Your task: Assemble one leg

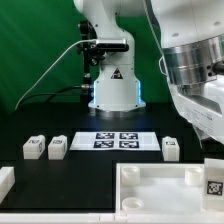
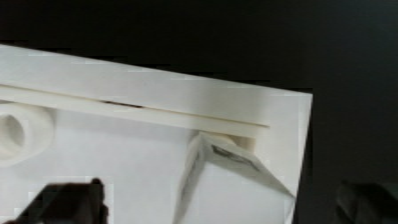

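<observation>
A leg [image 2: 228,165], a small white block with a tag, stands in the corner of the large white tray-like piece [image 2: 125,100]. In the exterior view that leg [image 1: 213,185] is at the tray's [image 1: 150,178] right side. My gripper [image 2: 217,208] hovers above this corner, open, and holds nothing. Its dark fingertips [image 2: 68,205] are spread wide on either side of the leg. In the exterior view the arm's wrist [image 1: 200,90] fills the upper right and the fingers do not show. Three more legs [image 1: 35,147] [image 1: 57,147] [image 1: 170,148] lie loose on the black table.
The marker board [image 1: 115,140] lies in front of the robot base [image 1: 112,85]. Another white part [image 1: 5,180] shows at the exterior view's left edge. A raised round socket [image 2: 15,130] sits on the tray's floor near the rim.
</observation>
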Controlling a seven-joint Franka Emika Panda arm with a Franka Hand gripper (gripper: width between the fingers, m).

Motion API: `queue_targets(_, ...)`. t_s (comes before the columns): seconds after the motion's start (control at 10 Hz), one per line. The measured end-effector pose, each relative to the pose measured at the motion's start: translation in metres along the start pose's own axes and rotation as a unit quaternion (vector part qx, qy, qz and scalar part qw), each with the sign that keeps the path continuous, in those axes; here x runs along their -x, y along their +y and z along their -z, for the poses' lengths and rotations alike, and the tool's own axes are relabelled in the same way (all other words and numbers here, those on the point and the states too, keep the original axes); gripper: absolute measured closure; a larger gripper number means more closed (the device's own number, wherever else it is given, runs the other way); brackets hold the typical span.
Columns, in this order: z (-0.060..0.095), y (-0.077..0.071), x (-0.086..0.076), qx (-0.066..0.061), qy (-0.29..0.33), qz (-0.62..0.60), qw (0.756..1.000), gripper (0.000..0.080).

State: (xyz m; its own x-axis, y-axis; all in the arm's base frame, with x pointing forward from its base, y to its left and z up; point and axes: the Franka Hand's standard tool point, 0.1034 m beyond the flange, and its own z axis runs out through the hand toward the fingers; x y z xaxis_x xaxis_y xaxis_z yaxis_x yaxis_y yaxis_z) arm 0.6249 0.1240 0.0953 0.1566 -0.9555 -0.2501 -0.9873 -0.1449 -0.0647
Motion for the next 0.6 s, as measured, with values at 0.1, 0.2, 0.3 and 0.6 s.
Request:
queue_targets(0.1, 0.0, 0.0, 0.0, 0.0, 0.0, 0.0, 1.0, 0.0151)
queue_targets(0.2, -0.0001, 0.0, 0.0, 0.0, 0.0, 0.0, 1.0, 0.0151)
queue_targets(0.3, -0.0001, 0.0, 0.0, 0.0, 0.0, 0.0, 1.0, 0.0151)
queue_targets(0.6, -0.0002, 0.0001, -0.0001, 0.0, 0.0, 0.0, 1.0, 0.0151)
